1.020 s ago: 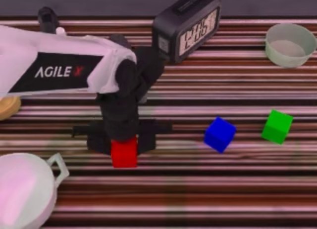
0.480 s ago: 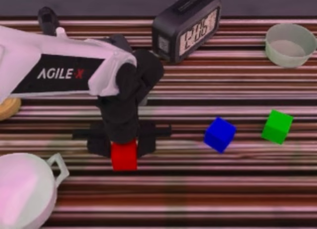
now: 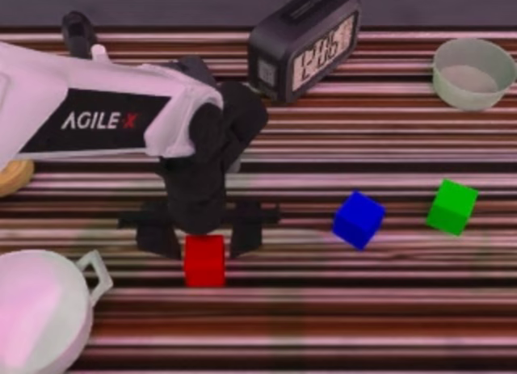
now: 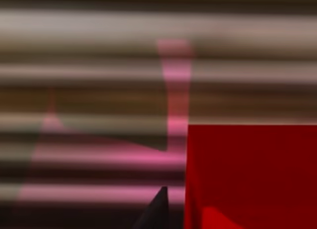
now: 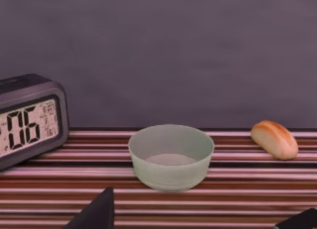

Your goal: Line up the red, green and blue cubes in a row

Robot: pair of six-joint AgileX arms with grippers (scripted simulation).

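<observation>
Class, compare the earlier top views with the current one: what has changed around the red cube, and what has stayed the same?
The left gripper has spread its fingers and let go of the red cube, which now sits free on the table, slightly nearer the top view's lower edge. The blue cube, green cube, clock and bowl have not moved.

The left arm [image 3: 97, 115] is seen as a white shell marked with a black panel lettered "AGILE X", ending in a black wrist and black two-fingered left gripper [image 3: 202, 233].

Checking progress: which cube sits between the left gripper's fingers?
The red cube, between the open left gripper's fingers; blue cube and green cube lie apart, rightward.
</observation>
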